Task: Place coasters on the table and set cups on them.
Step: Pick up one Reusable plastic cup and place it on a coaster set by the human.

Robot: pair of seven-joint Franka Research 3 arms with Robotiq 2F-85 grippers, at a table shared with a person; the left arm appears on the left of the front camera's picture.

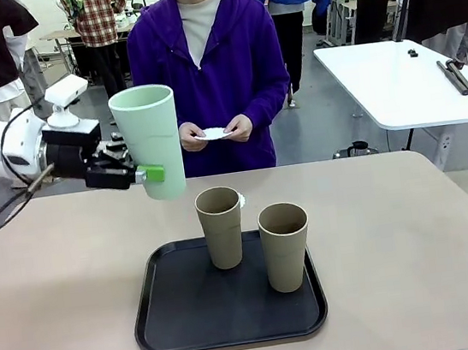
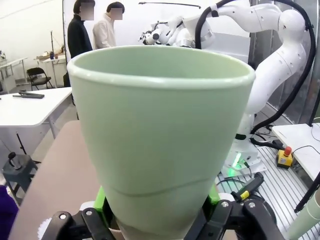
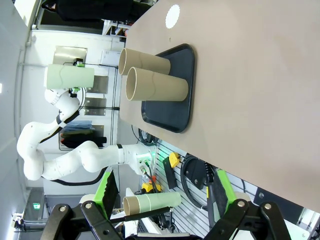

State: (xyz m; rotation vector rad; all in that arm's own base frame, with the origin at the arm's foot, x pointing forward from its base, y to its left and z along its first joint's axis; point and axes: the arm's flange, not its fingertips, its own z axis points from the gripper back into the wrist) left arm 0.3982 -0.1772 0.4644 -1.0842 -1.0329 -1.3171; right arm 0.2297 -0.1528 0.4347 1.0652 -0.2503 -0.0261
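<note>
Busy workshop behind, with white side tables and people standing about; in front, the beige table [image 1: 415, 237] across the lower half of the front frame. At bottom centre, a black tray [image 1: 163, 322] carrying two taupe cups [image 1: 221, 227], both upright, close together but not touching. Just past the tray's far edge, peeking out beside the left taupe cup's rim, one white coaster [image 1: 241, 200] lying flat on the tabletop. A second coaster [image 1: 214, 133] pinched between the person's hands [image 1: 241, 127] at upper centre.

Upper left: mint cup [image 1: 150, 143] lifted clear of the table, upright, clamped low on its wall by the left gripper [image 1: 158, 175], green pads [image 1: 153, 173] pressed against opposite sides. In the right wrist frame, right gripper [image 3: 165, 200] spread wide at the bottom edge, nothing between its fingers, well away from the tray.

Probably light and stiff, with a matte wall offering decent friction. Tapered, hence liable to creep in the pads under a loose squeeze. Tall on a narrow base, so easily tipped at set-down. Best taken from the side, low to mid wall as here, leaving the rim free.

Paper coaster likely flimsy and quick to skid or crumple: lower straight down onto it, no sideways drag, then let go gently.
</note>
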